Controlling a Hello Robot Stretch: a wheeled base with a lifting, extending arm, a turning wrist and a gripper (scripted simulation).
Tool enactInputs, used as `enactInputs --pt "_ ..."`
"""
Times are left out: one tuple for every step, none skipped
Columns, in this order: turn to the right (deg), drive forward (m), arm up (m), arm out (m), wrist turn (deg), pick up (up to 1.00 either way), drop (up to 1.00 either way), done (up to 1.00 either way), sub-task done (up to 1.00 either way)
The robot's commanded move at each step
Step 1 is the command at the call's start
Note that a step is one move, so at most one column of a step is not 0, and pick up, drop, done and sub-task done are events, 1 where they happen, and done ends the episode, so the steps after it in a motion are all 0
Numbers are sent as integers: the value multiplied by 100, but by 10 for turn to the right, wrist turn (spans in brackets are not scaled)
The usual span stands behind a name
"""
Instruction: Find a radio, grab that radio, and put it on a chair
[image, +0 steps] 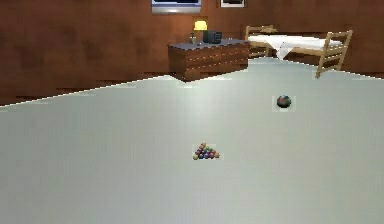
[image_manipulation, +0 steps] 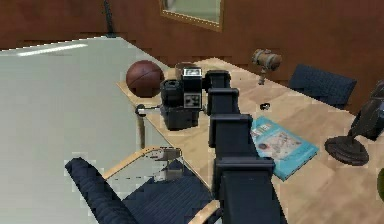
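Note:
The arm (image_manipulation: 232, 150) rises as a dark segmented bar over a wooden table (image_manipulation: 310, 120). At its far end the gripper's dark boxy body (image_manipulation: 180, 104) sits below the white marked squares, and thin fingers reach left at the gripper (image_manipulation: 145, 110), by the table's near edge. A brown basketball (image_manipulation: 145, 77) lies on the table just behind them, so I cannot tell whether the gripper holds anything. A navy chair (image_manipulation: 125, 192) with wooden armrests stands in front of the table, below the gripper. A small grey thing (image_manipulation: 166, 155) shows by its armrest. No shape reads clearly as a radio.
The table carries a teal book (image_manipulation: 282, 146), a brown ornament (image_manipulation: 266, 60) and a dark lamp-like thing (image_manipulation: 360, 130); a second navy chair (image_manipulation: 322, 84) stands behind it. Ahead, pale floor holds racked billiard balls (image: 206, 152) and a dark round thing (image: 284, 101). A dresser (image: 208, 58) and a bed (image: 300, 48) stand at the back.

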Motion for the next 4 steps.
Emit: enactInputs --pt "0 0 -32 0 0 0 0 0 0" --pt "0 0 0 0 0 100 0 0 0" --pt "0 0 10 0 0 0 0 0 0" --pt "0 0 24 0 0 0 0 0 0"
